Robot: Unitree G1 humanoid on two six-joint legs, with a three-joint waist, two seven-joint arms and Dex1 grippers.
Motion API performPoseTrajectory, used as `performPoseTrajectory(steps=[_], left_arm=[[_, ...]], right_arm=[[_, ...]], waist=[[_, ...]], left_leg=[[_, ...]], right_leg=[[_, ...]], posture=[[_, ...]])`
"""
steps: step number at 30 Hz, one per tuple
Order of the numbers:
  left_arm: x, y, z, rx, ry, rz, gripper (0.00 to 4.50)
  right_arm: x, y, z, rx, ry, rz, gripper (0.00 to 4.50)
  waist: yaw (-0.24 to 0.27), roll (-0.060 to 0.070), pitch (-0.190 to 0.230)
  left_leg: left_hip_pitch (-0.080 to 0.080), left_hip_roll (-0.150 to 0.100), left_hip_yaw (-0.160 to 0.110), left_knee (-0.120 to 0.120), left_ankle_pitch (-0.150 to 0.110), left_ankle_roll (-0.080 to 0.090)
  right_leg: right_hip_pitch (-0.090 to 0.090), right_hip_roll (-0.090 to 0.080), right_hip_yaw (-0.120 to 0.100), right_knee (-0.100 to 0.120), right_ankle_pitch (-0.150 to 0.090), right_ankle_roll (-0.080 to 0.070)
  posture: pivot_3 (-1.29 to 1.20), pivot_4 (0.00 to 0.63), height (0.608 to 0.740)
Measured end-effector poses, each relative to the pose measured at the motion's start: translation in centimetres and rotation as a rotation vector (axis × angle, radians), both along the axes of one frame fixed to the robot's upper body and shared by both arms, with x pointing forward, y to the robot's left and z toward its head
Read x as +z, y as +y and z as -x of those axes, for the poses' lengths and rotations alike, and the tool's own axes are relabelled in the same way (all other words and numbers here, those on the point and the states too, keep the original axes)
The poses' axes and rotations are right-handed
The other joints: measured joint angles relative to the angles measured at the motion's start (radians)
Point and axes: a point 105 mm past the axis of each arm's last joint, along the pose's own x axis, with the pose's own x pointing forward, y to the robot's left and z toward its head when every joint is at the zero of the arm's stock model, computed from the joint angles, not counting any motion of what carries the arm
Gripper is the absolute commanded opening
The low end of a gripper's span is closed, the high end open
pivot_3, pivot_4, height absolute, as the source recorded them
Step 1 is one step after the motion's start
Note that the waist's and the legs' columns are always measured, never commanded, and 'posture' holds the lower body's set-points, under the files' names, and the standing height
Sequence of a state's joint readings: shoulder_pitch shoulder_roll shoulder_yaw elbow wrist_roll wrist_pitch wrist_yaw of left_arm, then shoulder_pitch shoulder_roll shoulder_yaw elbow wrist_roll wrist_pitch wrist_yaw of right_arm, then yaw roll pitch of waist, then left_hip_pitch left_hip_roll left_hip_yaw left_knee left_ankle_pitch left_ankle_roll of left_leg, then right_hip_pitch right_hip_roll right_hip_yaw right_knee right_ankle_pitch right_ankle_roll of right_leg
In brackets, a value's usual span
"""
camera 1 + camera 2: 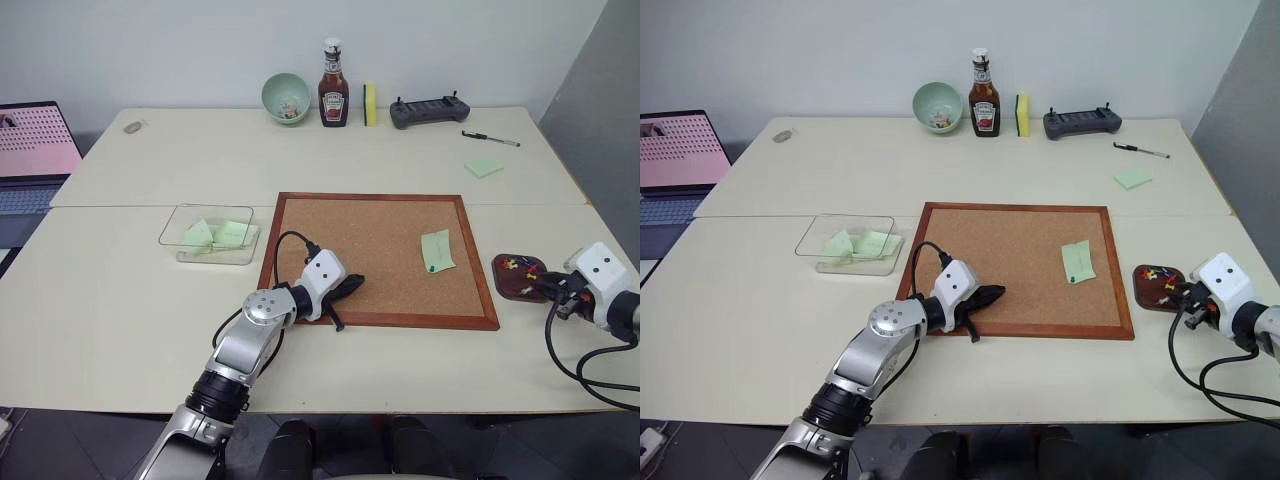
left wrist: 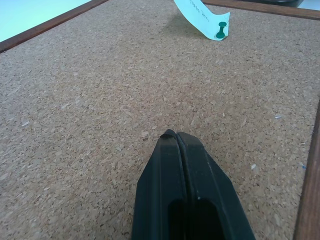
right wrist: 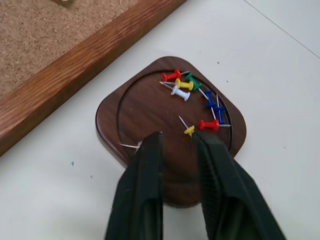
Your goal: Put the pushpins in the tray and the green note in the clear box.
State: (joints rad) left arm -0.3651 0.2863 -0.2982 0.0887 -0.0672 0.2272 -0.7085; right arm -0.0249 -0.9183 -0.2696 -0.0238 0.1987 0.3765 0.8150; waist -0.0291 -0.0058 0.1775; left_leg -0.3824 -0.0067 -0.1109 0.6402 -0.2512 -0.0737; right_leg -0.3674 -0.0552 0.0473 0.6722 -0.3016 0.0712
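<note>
Several pushpins (image 3: 192,97) in tray (image 3: 135,107), right tool (image 3: 176,140) parted above

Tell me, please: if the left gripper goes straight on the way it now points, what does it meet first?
Probably the green note with its dark green pushpin; before it, the left gripper has bare cork board only.
</note>
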Motion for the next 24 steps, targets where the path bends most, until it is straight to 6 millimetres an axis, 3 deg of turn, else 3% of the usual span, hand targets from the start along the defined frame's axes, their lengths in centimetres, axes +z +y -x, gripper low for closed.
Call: performPoseTrajectory(steps=[8, 11, 16, 20, 24], left_arm=[[0.0, 0.0, 0.0, 0.001, 0.0, -0.001, 0.0], [0.0, 0.1, 0.0, 0.002, 0.0, -0.002, 0.0], [0.0, 0.2, 0.0, 0.003, -0.001, -0.003, 0.0], [0.0, 0.2, 0.0, 0.003, -0.003, -0.002, 0.0], [0.0, 0.2, 0.1, 0.002, -0.004, -0.001, 0.0]], right_arm=[[0.7, 0.4, -0.3, 0.006, -0.014, -0.05, 3.33], [2.0, 1.1, -0.6, 0.024, -0.044, -0.093, 3.33], [3.7, 5.9, -1.0, 0.154, -0.065, -0.239, 3.33], [2.3, 10.3, -0.7, 0.265, 0.007, -0.333, 3.33], [1.1, 12.6, -0.7, 0.325, 0.057, -0.362, 3.33]], waist=[[0.0, 0.0, 0.0], [0.0, 0.0, 0.0], [0.0, 0.0, 0.0], [0.0, 0.0, 0.0], [0.0, 0.0, 0.0]], left_leg=[[0.0, 0.0, 0.0, 0.0, 0.0, 0.0], [0.0, 0.0, 0.0, 0.0, 0.0, 0.0], [0.0, 0.0, -0.001, 0.0, 0.0, 0.0], [0.0, 0.0, -0.001, 0.0, 0.0, 0.0], [0.0, 0.0, -0.001, 0.0, 0.0, 0.0]], right_leg=[[0.0, 0.0, 0.0, 0.0, 0.0, 0.0], [0.0, 0.0, 0.0, 0.0, 0.0, 0.0], [0.0, 0.0, -0.001, 0.0, 0.0, 0.0], [0.0, 0.0, -0.001, 0.0, 0.0, 0.0], [0.0, 0.0, -0.001, 0.0, 0.0, 0.0]], posture=[[0.0, 0.15, 0.74], [0.0, 0.15, 0.74], [0.0, 0.15, 0.74], [0.0, 0.15, 0.74], [0.0, 0.15, 0.74]])
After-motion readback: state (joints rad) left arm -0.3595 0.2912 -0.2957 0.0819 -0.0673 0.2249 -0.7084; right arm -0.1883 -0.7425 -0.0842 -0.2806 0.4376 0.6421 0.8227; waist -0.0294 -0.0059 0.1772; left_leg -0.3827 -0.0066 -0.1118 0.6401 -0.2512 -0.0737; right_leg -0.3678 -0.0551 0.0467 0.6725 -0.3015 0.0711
